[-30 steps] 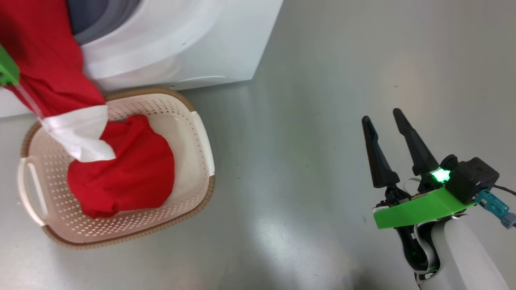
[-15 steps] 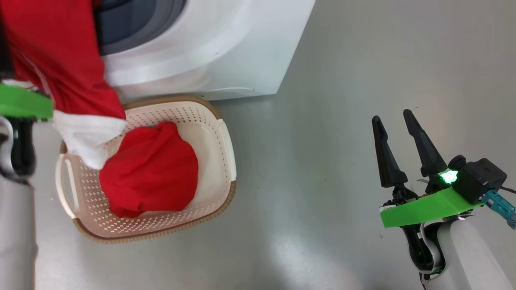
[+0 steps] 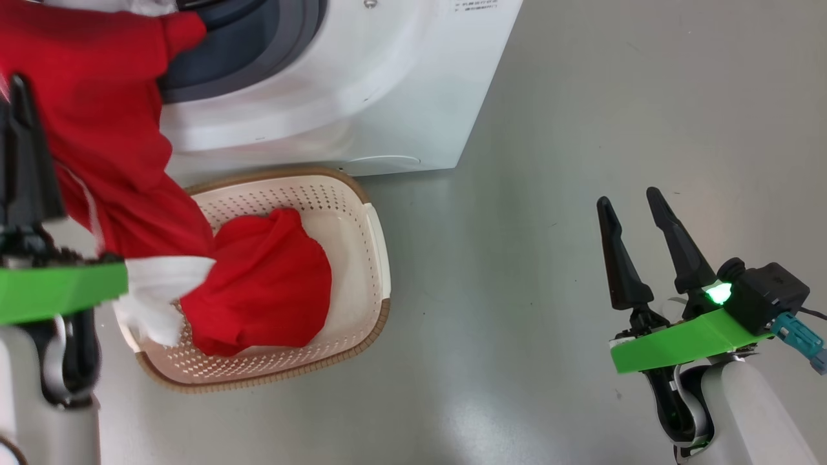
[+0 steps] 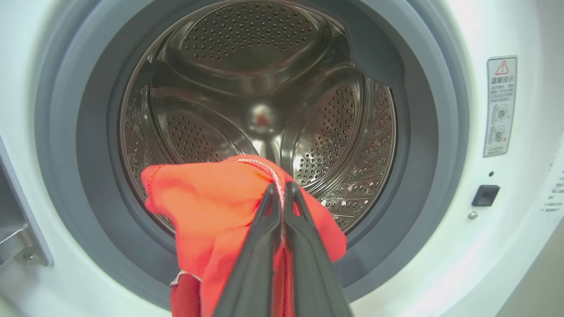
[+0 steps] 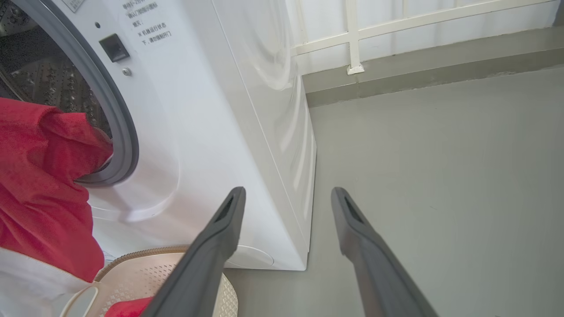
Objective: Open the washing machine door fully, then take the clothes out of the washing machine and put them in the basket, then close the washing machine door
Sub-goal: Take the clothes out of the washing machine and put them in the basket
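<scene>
My left gripper (image 3: 18, 87) is shut on the red clothes (image 3: 110, 116), pinching a top fold (image 4: 207, 193) in front of the washing machine's steel drum (image 4: 264, 88). The garment hangs from the fingers (image 4: 264, 246) down past the grey gasket (image 3: 284, 39). Its lower red part (image 3: 271, 284) and a white part (image 3: 161, 284) hang over the cream basket (image 3: 371, 219), which stands on the floor against the washing machine (image 3: 400, 84). The washing machine door is mostly out of view. My right gripper (image 3: 628, 199) hovers open over the floor, far right of the basket and holding nothing; its fingers (image 5: 220, 229) stand wide apart.
Grey floor (image 3: 581, 97) stretches right of the machine and basket. A white wall with a low railing (image 5: 352, 39) stands behind the machine. A warning sticker (image 4: 500, 105) and a small black latch socket (image 4: 484, 196) sit right of the drum opening.
The head view has shifted, so machine and basket sit further right in the picture. My left gripper, still shut on the garment, has drawn back towards me. The right gripper has not changed.
</scene>
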Motion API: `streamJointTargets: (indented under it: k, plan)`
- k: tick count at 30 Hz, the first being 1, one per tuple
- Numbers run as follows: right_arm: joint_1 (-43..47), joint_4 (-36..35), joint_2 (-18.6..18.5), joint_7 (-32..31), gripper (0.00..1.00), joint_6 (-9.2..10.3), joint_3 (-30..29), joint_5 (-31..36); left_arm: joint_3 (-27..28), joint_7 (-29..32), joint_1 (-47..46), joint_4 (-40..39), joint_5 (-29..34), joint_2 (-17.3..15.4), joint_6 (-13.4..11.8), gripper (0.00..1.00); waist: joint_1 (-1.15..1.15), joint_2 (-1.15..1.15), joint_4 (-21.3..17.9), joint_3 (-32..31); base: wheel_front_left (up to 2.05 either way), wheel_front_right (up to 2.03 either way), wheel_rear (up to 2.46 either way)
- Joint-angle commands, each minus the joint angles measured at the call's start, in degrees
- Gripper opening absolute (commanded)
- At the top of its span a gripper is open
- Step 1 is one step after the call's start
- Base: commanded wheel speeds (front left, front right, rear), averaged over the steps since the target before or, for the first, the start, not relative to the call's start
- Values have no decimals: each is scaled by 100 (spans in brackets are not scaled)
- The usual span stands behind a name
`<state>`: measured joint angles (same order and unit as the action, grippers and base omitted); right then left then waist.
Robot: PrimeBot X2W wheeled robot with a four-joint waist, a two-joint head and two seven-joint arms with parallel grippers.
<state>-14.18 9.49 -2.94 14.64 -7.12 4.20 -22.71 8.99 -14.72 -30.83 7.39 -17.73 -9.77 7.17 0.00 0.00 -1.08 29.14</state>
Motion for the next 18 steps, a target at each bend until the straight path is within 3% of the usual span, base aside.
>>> streamJointTargets:
  k: [1,8,18]
  plan:
    - [154,-125,6,36,100,-36,100,28,181,-28,239,-312,28,-168,31,0,0,0,8,-12,0,0,0]
    - [202,-128,6,36,100,-36,90,48,228,-28,627,-610,20,76,31,0,0,0,62,8,0,0,0]
    - [118,-139,6,36,100,-36,190,34,-224,-28,757,810,163,96,31,0,0,0,-29,213,0,0,0]
